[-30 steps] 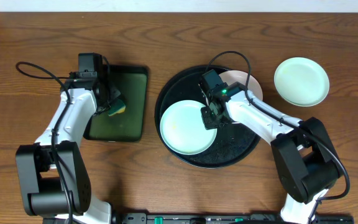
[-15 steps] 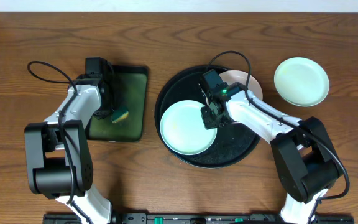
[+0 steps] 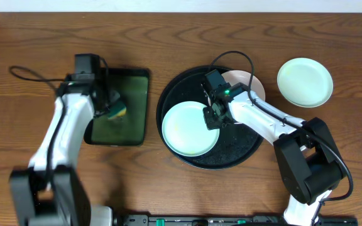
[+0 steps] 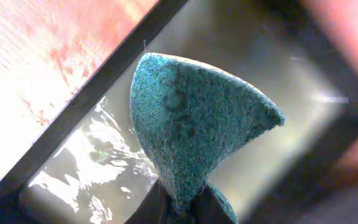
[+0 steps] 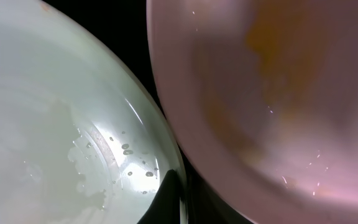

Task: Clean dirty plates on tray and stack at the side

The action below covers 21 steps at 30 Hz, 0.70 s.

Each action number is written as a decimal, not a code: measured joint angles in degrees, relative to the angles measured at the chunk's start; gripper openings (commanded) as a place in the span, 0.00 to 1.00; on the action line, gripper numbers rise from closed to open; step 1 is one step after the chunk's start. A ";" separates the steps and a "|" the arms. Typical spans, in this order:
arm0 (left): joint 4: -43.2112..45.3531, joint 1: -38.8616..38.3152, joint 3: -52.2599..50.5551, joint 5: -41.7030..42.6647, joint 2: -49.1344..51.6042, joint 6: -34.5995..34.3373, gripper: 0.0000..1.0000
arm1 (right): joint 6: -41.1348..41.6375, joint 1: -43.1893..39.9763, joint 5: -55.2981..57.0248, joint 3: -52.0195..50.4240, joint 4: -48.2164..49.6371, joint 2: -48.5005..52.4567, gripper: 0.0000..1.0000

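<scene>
overhead: the sponge is pinched in the left jaws over the small tray, apparently to be wetted before scrubbing. the mint plate lies on the round tray, its right rim nipped by the right jaws, likely to steady it. the pink plate sits at the tray's far edge under that arm. a side plate is set apart on the worktop.

left wrist: the sponge is folded by closed jaws above water.

right wrist: one finger is seen at the wet mint rim, just beside the stained pink plate.
</scene>
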 measured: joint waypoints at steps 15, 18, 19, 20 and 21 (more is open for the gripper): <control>-1.18 -12.52 -0.72 17.70 -4.02 -0.02 0.07 | 0.83 -1.22 -1.42 0.00 1.09 0.24 0.01; 0.79 -18.36 -1.03 18.56 -1.73 -0.02 0.08 | 1.14 -1.86 -2.89 0.00 1.22 0.31 0.01; 1.60 -19.91 -1.07 18.69 -1.07 -0.02 0.07 | 1.14 -2.08 -3.21 0.00 1.27 0.33 0.01; 2.56 -21.73 -1.07 18.78 -0.24 -0.02 0.08 | 1.14 -2.32 -3.63 0.00 1.29 0.35 0.01; 3.23 -22.95 -1.07 18.84 0.35 -0.02 0.07 | 1.16 -2.58 -4.02 0.00 1.31 0.37 0.01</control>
